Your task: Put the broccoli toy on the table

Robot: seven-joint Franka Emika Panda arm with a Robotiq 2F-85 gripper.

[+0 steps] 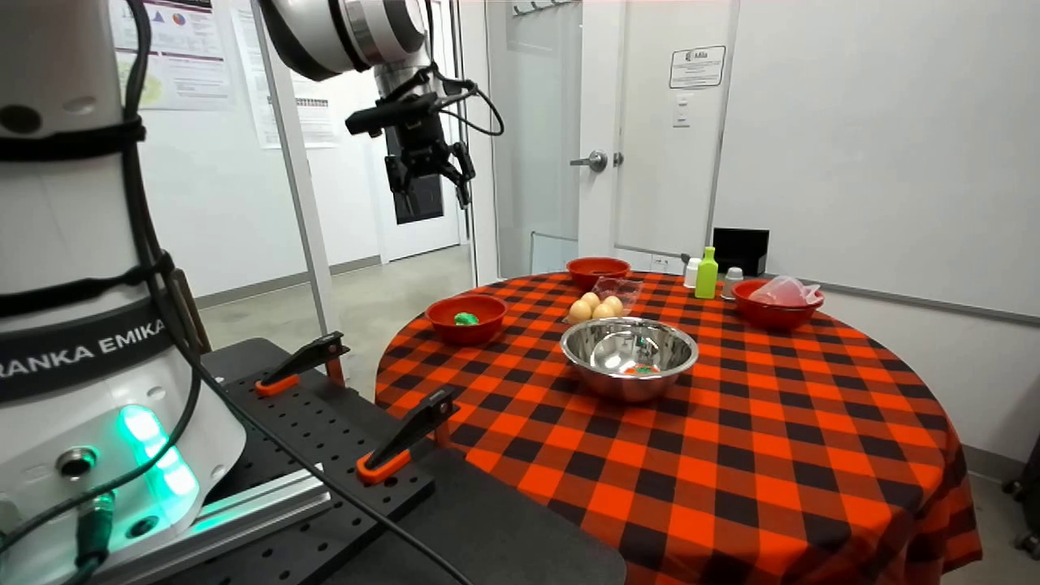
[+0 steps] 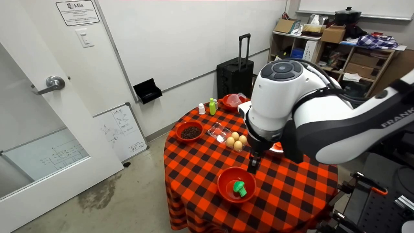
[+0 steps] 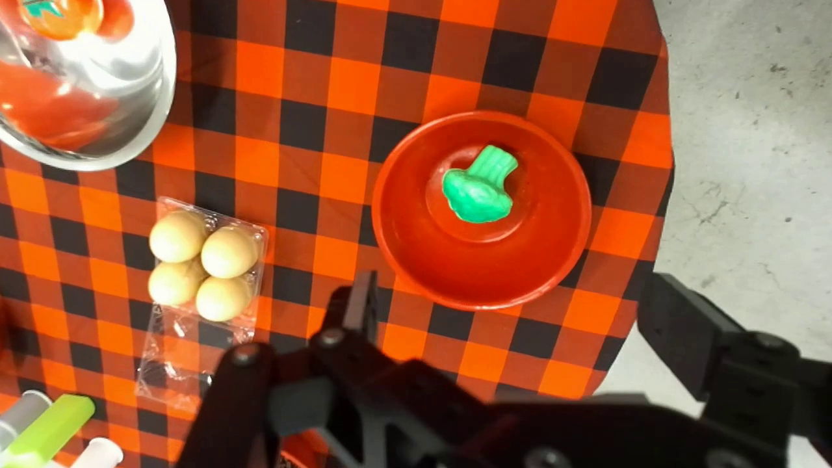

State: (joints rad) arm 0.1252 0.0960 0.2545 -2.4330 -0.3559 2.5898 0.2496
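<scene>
Fingers [image 3: 682, 331] hang well above the table [image 1: 812, 455], spread wide, holding nothing. Left to right, edges as they stand in an exterior view:

Left edge: broccoli toy [image 3: 480, 188] lies on its side in a red bowl [image 1: 453, 334], just inboard. Toy rests on the bowl, not on the table. Stem and head both exposed from above in the wrist view.
Far edge, next along: second red bowl [image 1: 589, 279], dark bean-like bits [image 2: 190, 132] in it; eggs [image 1: 602, 310] sit inboard, in an open clear carton [image 3: 175, 364].
Toward middle: steel bowl [image 1: 630, 388], red-orange item [image 3: 71, 21] inside.
Far edge again: green bottle [image 1: 706, 280], upright.
Far right edge: third red bowl [image 1: 776, 318], translucent plastic [image 1: 782, 291] in it.

Step in hand looks like line-up for the pick; no grasp, no placement yet. Goal reads as toy out of the bowl, onto the table.

Next move probably: shift fingers over the red bowl, centre on the toy, descend inside the rim, close on stem or head. Stem sits at a slant to the spread, so a small wrist turn may help. Risk: with the spread this wide, a finger could catch the rim if descent starts off-centre. After that it wants a lift over the rim, a move inboard from the left edge, lower until the toy touches the table, release. Inboard beats the edge; a lumpy toy set down there may roll off.
</scene>
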